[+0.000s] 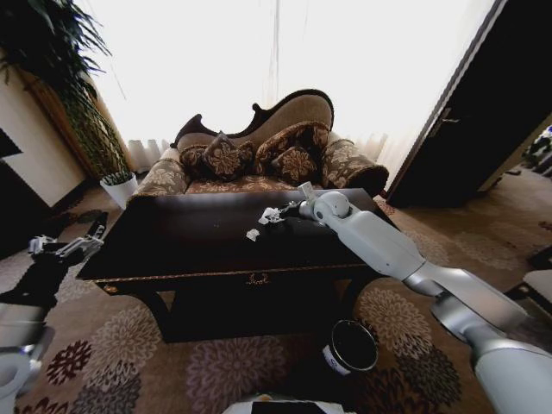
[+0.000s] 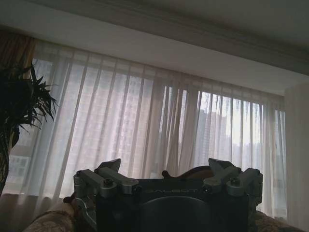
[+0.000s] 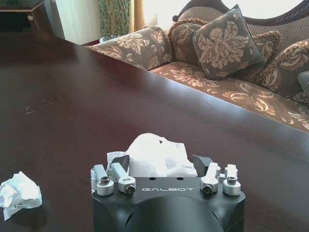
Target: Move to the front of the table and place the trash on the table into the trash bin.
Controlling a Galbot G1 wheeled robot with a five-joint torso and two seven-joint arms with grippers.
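Right, head view first: the right gripper (image 1: 297,205) is stretched out over the far half of the black table (image 1: 172,246), and the white paper wad (image 1: 272,214) lies just off its tip, at about nine o'clock from it. A second, smaller paper scrap (image 1: 253,234) sits a little nearer the robot, at roughly seven o'clock from the first. The trash bin (image 1: 349,347) stands on the carpet below the table's front edge, at about five o'clock from the paper, on the right arm's own side, so that arm is plainly the nearer one for both the pickup and the drop. The left gripper (image 1: 73,247) is parked off the table's left end, well apart from all of it.

Over to the left wrist view: the left gripper (image 2: 166,179) points up at the curtains, its fingers spread wide with nothing between them.

Now the right wrist view, and this is the one that matters: the right gripper (image 3: 164,170) has the paper wad (image 3: 154,154) sitting squarely between its two dark pads, jaws apart with a pad on either side of it, though I can't tell whether they press it yet. It looks lined up, so I'd judge the grasp needs only a squeeze. The smaller paper scrap (image 3: 18,192) waits on the table (image 3: 72,96) at nine o'clock, well apart from the fingers.
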